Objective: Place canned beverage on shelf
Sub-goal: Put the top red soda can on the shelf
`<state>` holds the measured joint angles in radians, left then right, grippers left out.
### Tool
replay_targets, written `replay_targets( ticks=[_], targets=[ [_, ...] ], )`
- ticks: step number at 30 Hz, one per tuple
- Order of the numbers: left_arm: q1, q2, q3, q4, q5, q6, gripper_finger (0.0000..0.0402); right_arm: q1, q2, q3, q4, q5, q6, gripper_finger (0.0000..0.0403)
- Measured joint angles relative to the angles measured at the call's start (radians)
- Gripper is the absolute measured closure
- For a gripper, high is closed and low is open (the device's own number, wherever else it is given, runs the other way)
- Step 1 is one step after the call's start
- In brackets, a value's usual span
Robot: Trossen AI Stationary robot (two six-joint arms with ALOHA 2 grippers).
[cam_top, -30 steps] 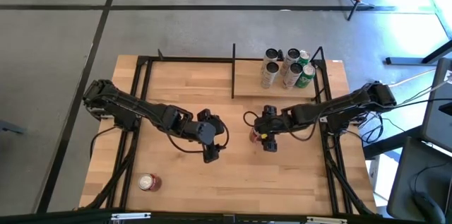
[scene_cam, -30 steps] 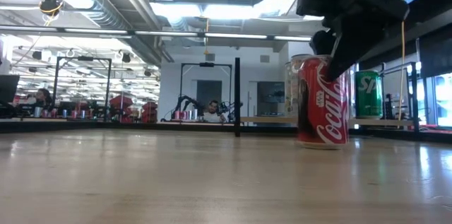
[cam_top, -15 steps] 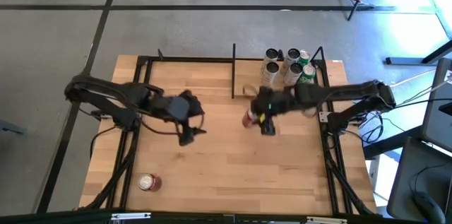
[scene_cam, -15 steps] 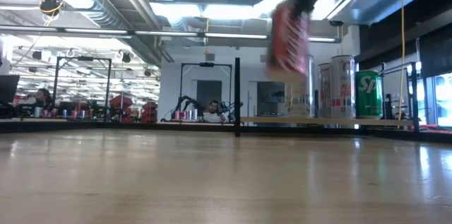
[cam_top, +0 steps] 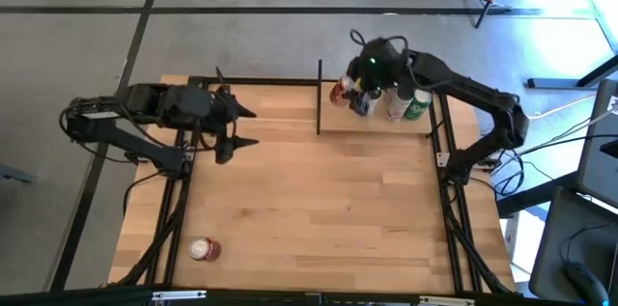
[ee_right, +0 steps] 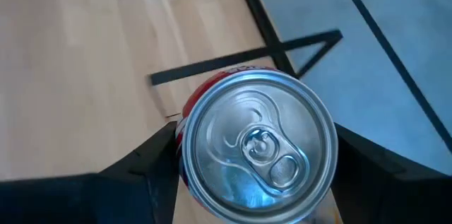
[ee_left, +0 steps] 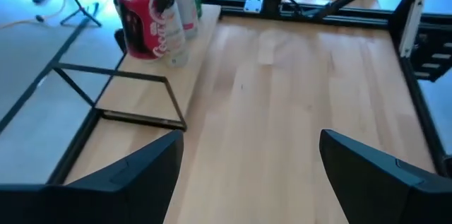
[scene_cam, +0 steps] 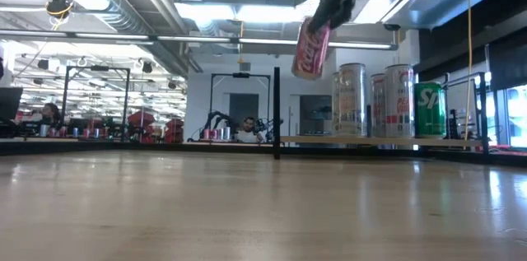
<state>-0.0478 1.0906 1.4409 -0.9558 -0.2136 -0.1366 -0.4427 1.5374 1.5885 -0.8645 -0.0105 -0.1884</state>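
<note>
"Sp", perhaps Sprite, on green can

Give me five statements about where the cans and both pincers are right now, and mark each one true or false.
1. The right pincer holds a red cola can in the air above the shelf. True.
2. The held can hangs perfectly upright. False: in the low view it is tilted.
3. The left pincer grips a can. False: it is open and empty, over the table's left rear part.
4. Another red can lies on the table near the front left corner. True.
5. The shelf has no cans on it. False: silver cans and a green can stand on it.
</note>
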Motion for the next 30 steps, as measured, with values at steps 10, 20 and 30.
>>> replay_targets(
  ticks=[10, 20, 30],
  targets=[
    [0.059, -0.006, -0.001, 0.008, -0.013, 0.034, 0.0083, -0.105, 0.223, 0.155, -0.096, -0.035, -0.077, 0.0148],
    [0.097, -0.007, -0.001, -0.002, -0.013, 0.032, 0.0083, -0.143, 0.324, 0.145, -0.08, -0.035, -0.132, 0.0148],
    [0.102, -0.007, -0.001, -0.002, -0.014, 0.035, 0.0083, -0.14, 0.389, 0.145, -0.067, -0.062, -0.13, 0.0148]
  ],
)
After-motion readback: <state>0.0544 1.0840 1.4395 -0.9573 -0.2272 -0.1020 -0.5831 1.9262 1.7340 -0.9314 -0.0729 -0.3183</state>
